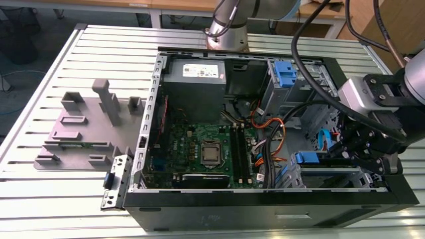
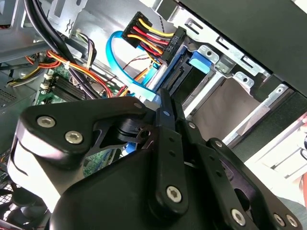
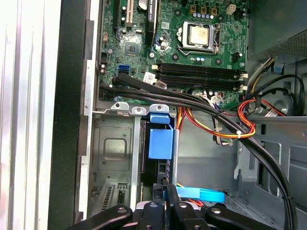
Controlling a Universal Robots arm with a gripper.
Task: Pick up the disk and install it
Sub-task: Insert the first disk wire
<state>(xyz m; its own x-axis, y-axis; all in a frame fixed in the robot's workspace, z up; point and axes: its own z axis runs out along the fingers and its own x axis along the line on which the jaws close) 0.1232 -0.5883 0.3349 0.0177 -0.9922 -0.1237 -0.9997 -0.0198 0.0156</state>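
The disk (image 3: pixel 161 142) stands on edge in the drive bay (image 3: pixel 111 148) of the open computer case, its blue plastic rail end facing out. In the second wrist view the disk (image 2: pixel 198 63) lies just beyond the fingertips. My gripper (image 3: pixel 165 188) is shut, its fingers pressed together right at the disk's dark rear edge; I cannot tell if they touch it. In the exterior view my gripper (image 1: pixel 352 155) hangs inside the case at the exterior view's right, beside the disk (image 1: pixel 308 158).
A plug with coloured wires (image 2: pixel 154 40) and a blue flat cable (image 2: pixel 125 72) hang close to the fingers. Black cable bundles (image 3: pixel 192 98) cross above the bay. The motherboard (image 1: pixel 199 149), a grey power supply (image 1: pixel 199 72) and a grey fixture (image 1: pixel 86 124) lie further left.
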